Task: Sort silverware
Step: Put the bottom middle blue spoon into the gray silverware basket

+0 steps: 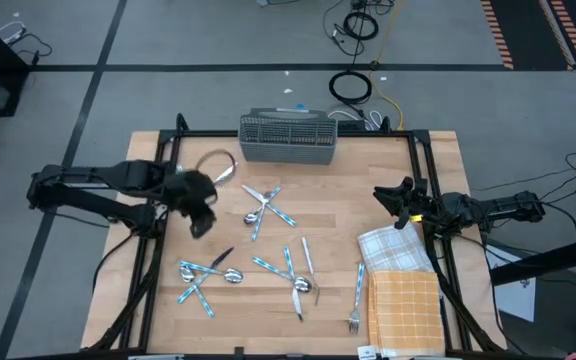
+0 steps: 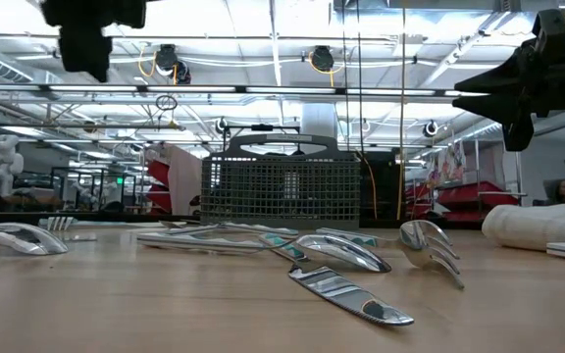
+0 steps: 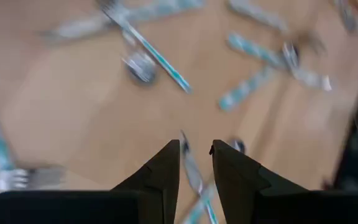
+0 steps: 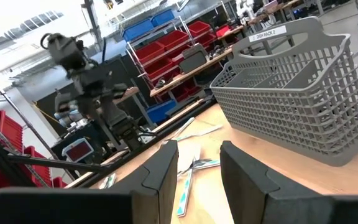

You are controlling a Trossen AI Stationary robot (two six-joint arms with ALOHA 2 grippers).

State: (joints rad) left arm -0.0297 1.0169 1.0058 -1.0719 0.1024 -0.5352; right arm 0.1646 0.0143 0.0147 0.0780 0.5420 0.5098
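The silverware, with shiny heads and light blue handles, lies scattered flat on the wooden table (image 1: 338, 215): one cluster in the middle (image 1: 266, 208), one near the front left (image 1: 203, 275), one front centre (image 1: 293, 275), and a lone fork (image 1: 356, 300). My left gripper (image 1: 200, 224) hangs above the table left of the middle cluster, pointing steeply down, open by a narrow gap (image 3: 196, 149) with nothing between its fingers. My right gripper (image 1: 383, 195) waits level at the right, open (image 4: 199, 152). The low view shows the silverware (image 2: 341, 253) lying up close.
A grey mesh caddy (image 1: 288, 138) stands at the table's far edge, also in the right wrist view (image 4: 291, 93). A white checked cloth (image 1: 393, 248) and an orange checked cloth (image 1: 405, 310) lie at the front right. Black frame rails (image 1: 163, 160) line the table's sides.
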